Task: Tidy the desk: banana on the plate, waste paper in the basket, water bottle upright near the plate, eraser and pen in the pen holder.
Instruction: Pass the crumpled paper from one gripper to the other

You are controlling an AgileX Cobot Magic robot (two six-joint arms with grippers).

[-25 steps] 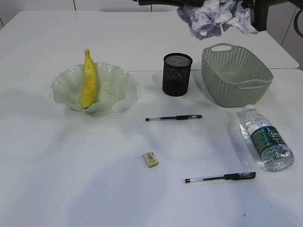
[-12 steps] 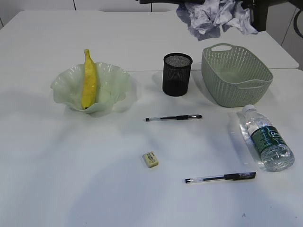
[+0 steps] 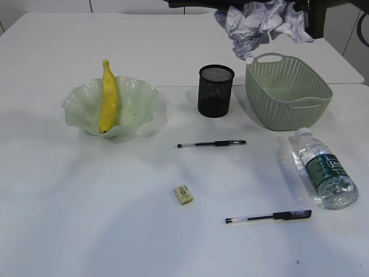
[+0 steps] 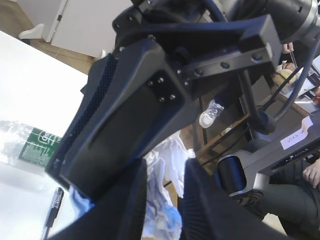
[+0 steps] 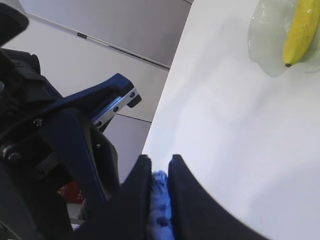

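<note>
The crumpled waste paper hangs in the air above the back left rim of the sage green basket. Both arms are largely cut off by the top edge of the exterior view. My right gripper is shut on a bluish fold of the waste paper. My left gripper has its jaws apart, with waste paper loose in the gap. The banana lies in the plate. The water bottle lies on its side. The eraser and two pens lie on the desk in front of the pen holder.
The pen holder stands just left of the basket, close under the hanging paper. The desk ends behind the basket, and a seam crosses it at the pen holder's height. The left wrist view shows the bottle and a pen below.
My left gripper's jaws have parted. The left part of the waste paper has sagged down towards the basket's rim, while the right gripper keeps its hold.
</note>
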